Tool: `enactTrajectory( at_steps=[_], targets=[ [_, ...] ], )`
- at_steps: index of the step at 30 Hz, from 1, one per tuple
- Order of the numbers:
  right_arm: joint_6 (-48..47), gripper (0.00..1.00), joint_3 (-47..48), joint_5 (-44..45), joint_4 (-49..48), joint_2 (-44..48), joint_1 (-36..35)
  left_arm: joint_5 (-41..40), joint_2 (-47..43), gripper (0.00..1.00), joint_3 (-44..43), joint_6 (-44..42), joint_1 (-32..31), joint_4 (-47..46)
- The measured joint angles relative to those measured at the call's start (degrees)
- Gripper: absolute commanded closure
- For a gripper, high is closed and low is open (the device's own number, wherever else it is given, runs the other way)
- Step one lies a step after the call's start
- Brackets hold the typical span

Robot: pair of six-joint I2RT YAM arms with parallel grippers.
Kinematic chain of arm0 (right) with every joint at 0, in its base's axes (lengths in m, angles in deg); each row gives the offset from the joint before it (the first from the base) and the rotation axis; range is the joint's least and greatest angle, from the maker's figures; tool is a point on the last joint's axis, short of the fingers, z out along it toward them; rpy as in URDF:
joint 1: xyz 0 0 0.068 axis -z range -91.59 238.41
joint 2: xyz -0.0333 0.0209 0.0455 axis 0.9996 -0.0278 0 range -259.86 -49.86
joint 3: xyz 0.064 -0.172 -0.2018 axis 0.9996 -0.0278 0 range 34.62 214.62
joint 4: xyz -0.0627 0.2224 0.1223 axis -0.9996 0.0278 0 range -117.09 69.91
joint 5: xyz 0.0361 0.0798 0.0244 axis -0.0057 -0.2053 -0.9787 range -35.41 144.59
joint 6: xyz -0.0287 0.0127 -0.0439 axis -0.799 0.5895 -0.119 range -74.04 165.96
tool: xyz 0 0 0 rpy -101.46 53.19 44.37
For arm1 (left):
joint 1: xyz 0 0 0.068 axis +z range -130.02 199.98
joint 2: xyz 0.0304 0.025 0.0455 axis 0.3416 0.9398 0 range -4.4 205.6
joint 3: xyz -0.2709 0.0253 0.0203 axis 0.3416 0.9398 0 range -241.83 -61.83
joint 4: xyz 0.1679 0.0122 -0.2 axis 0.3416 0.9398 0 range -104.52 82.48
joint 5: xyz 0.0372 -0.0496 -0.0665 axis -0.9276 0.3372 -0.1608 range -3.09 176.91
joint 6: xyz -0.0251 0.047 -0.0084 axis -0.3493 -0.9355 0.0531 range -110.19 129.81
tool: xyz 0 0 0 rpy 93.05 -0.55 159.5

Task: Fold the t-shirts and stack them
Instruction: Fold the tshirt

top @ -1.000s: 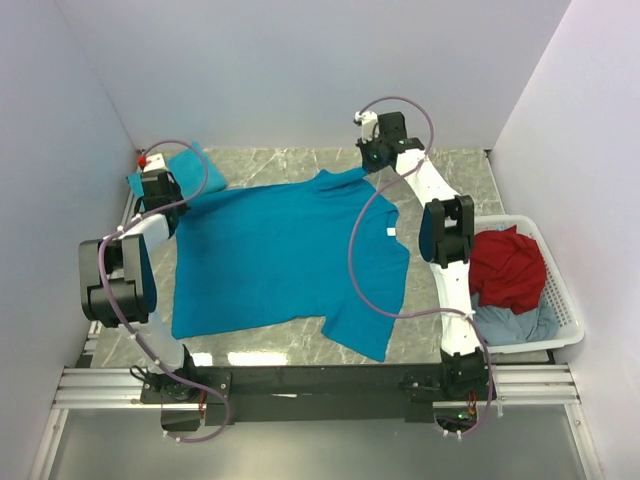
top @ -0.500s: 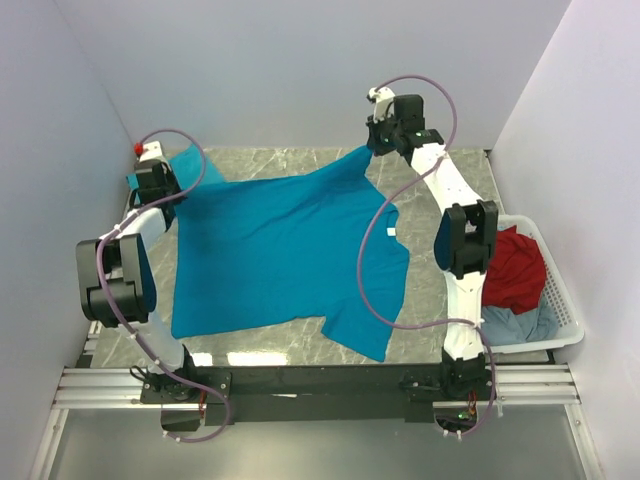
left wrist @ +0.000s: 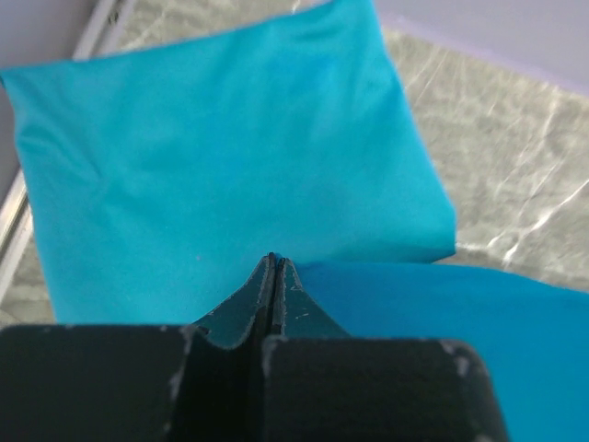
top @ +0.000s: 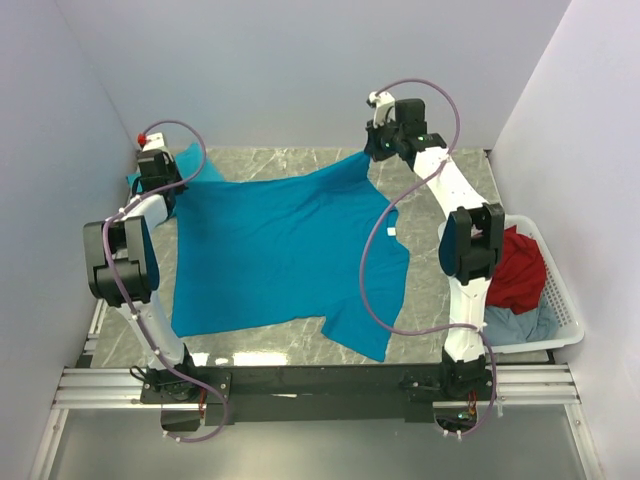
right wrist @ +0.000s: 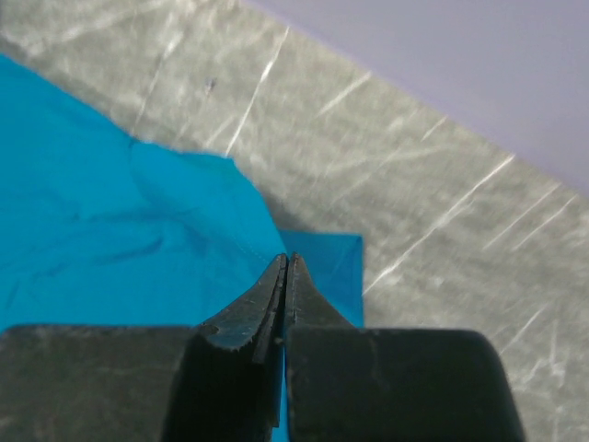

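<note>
We are working on the spread t-shirt (top: 270,250). It lies open and mostly flat in the middle of the table (top: 270,160), with its small white neck label (top: 389,233) on the right side. A folded t-shirt (left wrist: 212,138) of the same bright blue sits at the far left corner of the table.

The left fingers (left wrist: 244,313) are closed tight at the far left corner of the spread t-shirt. The right fingers (right wrist: 258,313) are closed tight at its far right corner. From above, the cloth rises up to both of them, so we think each one is pinching the edge of the shirt.

We think this shirt is light and very soft. It will bend, sag and wrinkle when lifted, and it cannot break. A thin edge could slip out of a weak pinch. Corners and hems look like the best places to take hold, one on each side, so the cloth hangs even.

The table has a grey stone look and seems smooth, so we think cloth will slide on it easily. Plain pale walls (top: 300,70) stand close on three sides. A white basket (top: 530,343) sits at the right, holding a red cloth (top: 520,270) and a grey-blue cloth (top: 515,325).
</note>
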Motion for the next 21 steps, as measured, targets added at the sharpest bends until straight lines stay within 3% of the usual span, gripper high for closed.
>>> enactTrajectory(
  at_steps=[21],
  targets=[
    [-0.13,1.00,-18.29,-1.66,-1.88,15.39,-1.95,-0.07,0.52,1.00,0.15,-1.73,0.17,-0.37]
  ],
)
